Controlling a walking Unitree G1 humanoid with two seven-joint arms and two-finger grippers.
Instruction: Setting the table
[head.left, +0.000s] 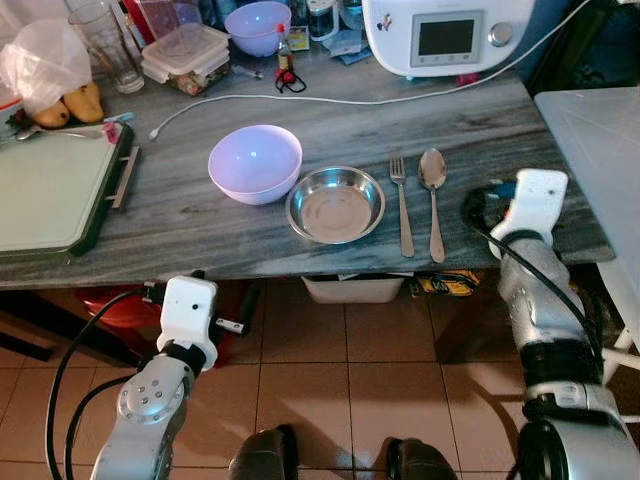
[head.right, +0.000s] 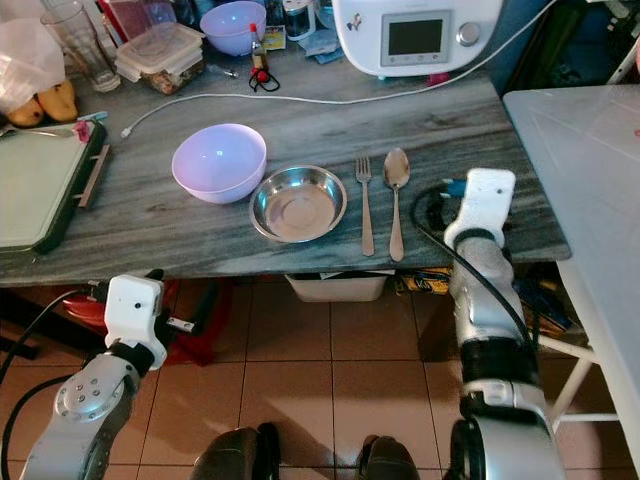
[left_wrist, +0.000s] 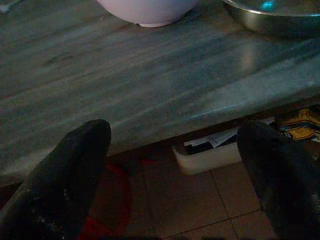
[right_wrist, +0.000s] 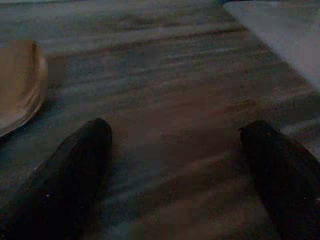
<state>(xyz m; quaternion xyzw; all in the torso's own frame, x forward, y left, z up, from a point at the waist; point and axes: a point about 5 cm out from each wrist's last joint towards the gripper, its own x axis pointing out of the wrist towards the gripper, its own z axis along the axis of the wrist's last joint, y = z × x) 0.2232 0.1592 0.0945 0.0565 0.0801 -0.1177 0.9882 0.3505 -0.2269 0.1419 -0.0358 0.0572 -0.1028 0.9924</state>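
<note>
Right gripper (right_wrist: 175, 150) released, fingers spread over grey table (head.left: 480, 130) near spoon (head.left: 433, 195). Left gripper (left_wrist: 175, 160) also released, below table's front edge. Fork (head.left: 401, 205) beside spoon; steel dish (head.left: 335, 204) left of fork, touching lilac bowl (head.left: 254, 163).
</note>
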